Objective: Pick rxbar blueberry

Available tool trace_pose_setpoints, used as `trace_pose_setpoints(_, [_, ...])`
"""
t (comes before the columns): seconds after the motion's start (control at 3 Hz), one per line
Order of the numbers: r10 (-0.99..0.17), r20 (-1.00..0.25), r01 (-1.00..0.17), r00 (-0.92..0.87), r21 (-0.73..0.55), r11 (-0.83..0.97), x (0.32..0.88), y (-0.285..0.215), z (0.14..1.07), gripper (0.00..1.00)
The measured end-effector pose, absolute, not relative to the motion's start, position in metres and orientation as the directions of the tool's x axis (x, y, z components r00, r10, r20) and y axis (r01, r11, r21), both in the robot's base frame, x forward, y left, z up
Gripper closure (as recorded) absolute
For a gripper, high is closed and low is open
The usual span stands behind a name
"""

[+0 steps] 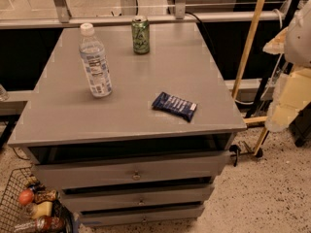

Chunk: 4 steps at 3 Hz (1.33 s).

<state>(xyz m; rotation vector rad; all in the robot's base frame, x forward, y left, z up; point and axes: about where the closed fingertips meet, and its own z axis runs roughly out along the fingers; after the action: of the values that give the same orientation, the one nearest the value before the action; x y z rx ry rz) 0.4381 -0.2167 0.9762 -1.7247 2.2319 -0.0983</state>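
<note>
The rxbar blueberry (174, 106) is a small flat bar in a dark navy wrapper with white lettering. It lies flat on the grey cabinet top (131, 81), near the front right corner. My gripper (281, 108) is the pale cream part of the arm at the right edge of the view. It hangs off the table's right side, well right of the bar and touching nothing.
A clear water bottle (95, 62) stands upright at the left of the top. A green can (140, 35) stands at the back middle. The cabinet has drawers (136, 174) below. A wire basket of items (29, 208) sits on the floor at the lower left. A wooden pole (249, 42) leans at the right.
</note>
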Motion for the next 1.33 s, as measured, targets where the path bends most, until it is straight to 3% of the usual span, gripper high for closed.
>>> trace_pose_setpoints(0.67, [-0.939, -0.214, -0.919, -0.268, -0.235, 0.316, 0.448, -0.209, 0.97, 0.0])
trace_pose_setpoints(1.33, [-0.911, -0.247, -0.92, -0.33, -0.132, 0.369, 0.502, -0.121, 0.925, 0.0])
